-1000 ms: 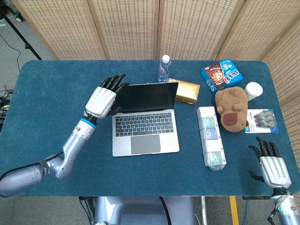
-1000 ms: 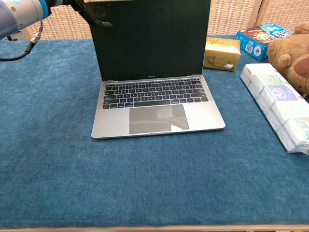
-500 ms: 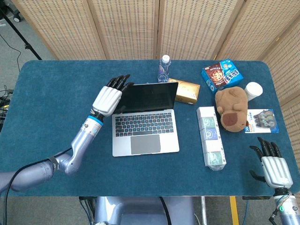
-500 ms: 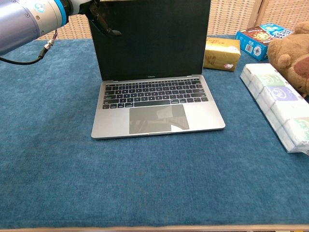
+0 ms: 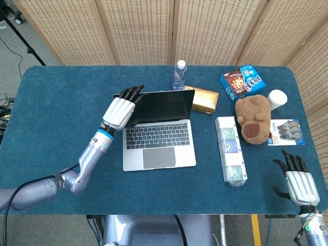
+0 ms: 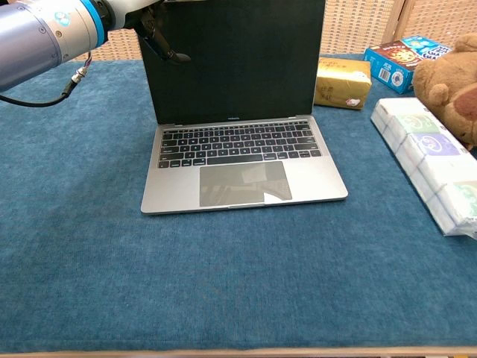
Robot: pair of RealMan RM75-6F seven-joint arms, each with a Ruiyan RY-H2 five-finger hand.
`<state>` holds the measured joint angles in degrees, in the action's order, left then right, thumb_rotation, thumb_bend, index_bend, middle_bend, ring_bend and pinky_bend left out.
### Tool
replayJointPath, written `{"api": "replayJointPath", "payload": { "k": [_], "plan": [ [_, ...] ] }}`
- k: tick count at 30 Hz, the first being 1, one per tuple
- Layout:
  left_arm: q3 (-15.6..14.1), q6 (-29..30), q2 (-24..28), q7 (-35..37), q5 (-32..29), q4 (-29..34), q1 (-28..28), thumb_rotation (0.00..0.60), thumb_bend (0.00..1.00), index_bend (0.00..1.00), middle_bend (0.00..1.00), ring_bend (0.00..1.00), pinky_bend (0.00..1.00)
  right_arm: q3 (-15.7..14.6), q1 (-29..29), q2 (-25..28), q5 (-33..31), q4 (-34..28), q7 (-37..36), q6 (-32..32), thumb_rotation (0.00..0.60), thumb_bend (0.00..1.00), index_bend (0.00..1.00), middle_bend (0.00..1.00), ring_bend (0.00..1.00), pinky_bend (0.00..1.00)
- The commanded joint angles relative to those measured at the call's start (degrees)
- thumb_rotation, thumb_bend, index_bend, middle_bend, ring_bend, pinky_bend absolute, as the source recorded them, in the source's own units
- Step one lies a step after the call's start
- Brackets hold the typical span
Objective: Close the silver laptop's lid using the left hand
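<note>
The silver laptop [image 5: 158, 134] [image 6: 242, 160] sits open in the middle of the blue table, its dark screen upright and facing me. My left hand [image 5: 121, 109] is raised at the lid's upper left corner with fingers spread, fingertips reaching past the top edge; whether they touch the lid I cannot tell. In the chest view only the left forearm [image 6: 45, 33] and a thumb tip against the screen's left edge show. My right hand [image 5: 295, 179] rests open near the table's front right corner, holding nothing.
Behind the laptop stand a water bottle [image 5: 179, 75] and a gold box [image 5: 204, 99]. To the right lie a row of tissue packs [image 5: 230, 149], a brown plush toy [image 5: 253, 118], a blue snack box [image 5: 243, 80], a white cup [image 5: 277, 98] and a flat packet [image 5: 286, 131].
My left hand has moved right and slightly down, from beside the lid to its upper left corner. The lid's angle and the right hand look unchanged.
</note>
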<state>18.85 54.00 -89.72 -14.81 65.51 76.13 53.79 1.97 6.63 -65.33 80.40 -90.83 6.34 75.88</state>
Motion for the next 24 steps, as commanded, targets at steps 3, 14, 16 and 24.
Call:
{"api": "replayJointPath", "payload": {
  "k": [3, 14, 16, 24],
  "plan": [
    [-0.36, -0.23, 0.02, -0.56, -1.45, 0.67, -0.03, 0.6, 0.25, 0.16, 0.0, 0.03, 0.11, 0.02, -0.03, 0.09, -0.11, -0.06, -0.03, 0.01, 0.6, 0.24, 0.2, 0.0, 0.0, 0.0],
    [-0.98, -0.17, 0.18, -0.36, -2.78, 0.09, -0.25, 0.6, 0.25, 0.17, 0.0, 0.03, 0.11, -0.11, 0.11, -0.08, -0.09, 0.08, 0.18, -0.29, 0.6, 0.24, 0.2, 0.0, 0.0, 0.0],
    [-1.02, -0.22, 0.2, -0.24, -2.93, 0.19, -0.24, 0.6, 0.25, 0.17, 0.0, 0.03, 0.11, -0.09, 0.1, -0.09, -0.13, 0.06, 0.17, -0.27, 0.6, 0.24, 0.2, 0.0, 0.0, 0.0],
    [-1.25, -0.53, 0.34, -0.16, -3.39, 0.89, -0.04, 0.6, 0.25, 0.18, 0.0, 0.04, 0.11, -0.1, 0.1, -0.15, -0.17, 0.19, 0.17, -0.27, 0.6, 0.24, 0.2, 0.0, 0.0, 0.0]
  ]
}}
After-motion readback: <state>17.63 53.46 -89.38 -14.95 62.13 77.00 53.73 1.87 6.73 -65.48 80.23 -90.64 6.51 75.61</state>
